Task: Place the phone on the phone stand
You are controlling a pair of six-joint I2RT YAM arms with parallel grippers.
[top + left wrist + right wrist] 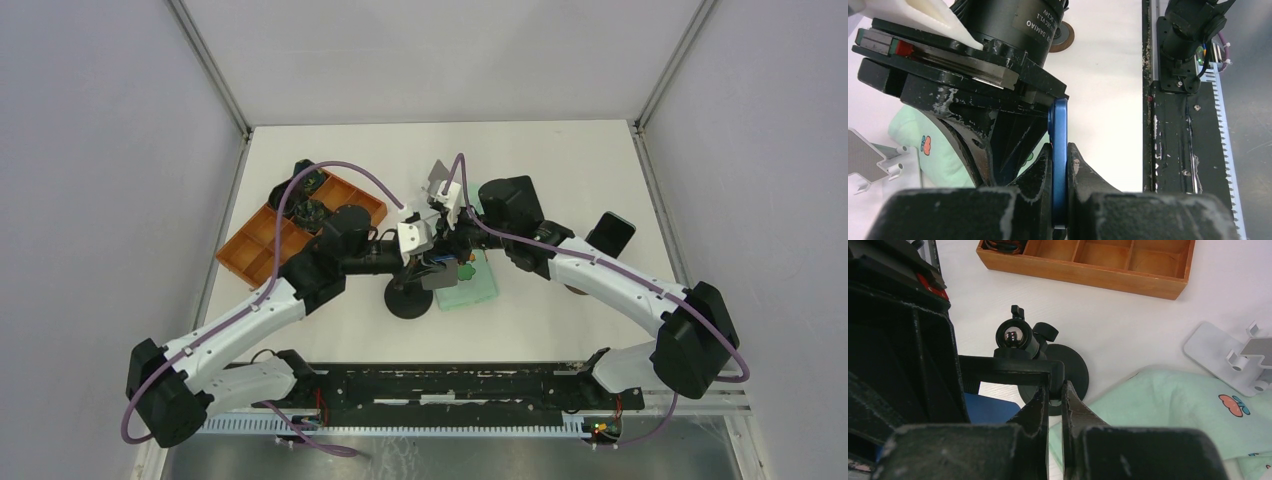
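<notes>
The blue phone (1059, 125) stands edge-on between my left gripper's (1059, 146) fingers, which are shut on it. In the right wrist view its blue face (990, 410) shows under a black bar. My right gripper (1055, 386) is shut on the end of that bar, close against the left gripper. In the top view both grippers meet mid-table, left (432, 268) and right (455, 255). A silver folding phone stand (438, 180) sits behind them, also in the wrist views (1213, 347) (865, 152).
A black round-base mount (408, 300) with a ball head (1013, 335) stands just below the grippers. A mint-green cloth (475, 290) lies under them. A wooden compartment tray (265, 245) is at the left. A black object (610, 232) lies at the right.
</notes>
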